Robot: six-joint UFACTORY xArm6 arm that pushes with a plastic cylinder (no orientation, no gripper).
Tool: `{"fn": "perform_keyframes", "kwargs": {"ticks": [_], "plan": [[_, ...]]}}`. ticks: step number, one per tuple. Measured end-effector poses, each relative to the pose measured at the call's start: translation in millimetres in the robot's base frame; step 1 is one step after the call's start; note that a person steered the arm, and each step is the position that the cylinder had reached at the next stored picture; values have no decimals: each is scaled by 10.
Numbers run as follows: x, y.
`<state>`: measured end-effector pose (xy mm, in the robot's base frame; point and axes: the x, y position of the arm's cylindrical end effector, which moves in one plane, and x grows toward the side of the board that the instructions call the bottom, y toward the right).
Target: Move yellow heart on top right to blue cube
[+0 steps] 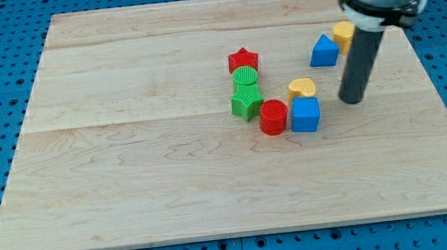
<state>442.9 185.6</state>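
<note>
A yellow heart [303, 87] lies touching the upper edge of the blue cube [306, 115], right of the board's middle. My tip [353, 99] rests on the board a little to the right of both, apart from them. A second yellow block [344, 32], partly hidden by the rod, sits at the upper right next to a blue block [324, 50].
A red cylinder [273, 117] touches the blue cube's left side. A green star [246, 103], a green cylinder [245, 78] and a red star [242, 59] stand in a column to the left. The wooden board [128, 168] lies on a blue pegboard.
</note>
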Motion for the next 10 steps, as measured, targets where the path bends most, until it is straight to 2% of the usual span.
{"fn": "perform_keyframes", "kwargs": {"ticks": [1, 3, 8, 10], "plan": [[-204, 97], [-472, -134], [-488, -1206], [-488, -1216]]}}
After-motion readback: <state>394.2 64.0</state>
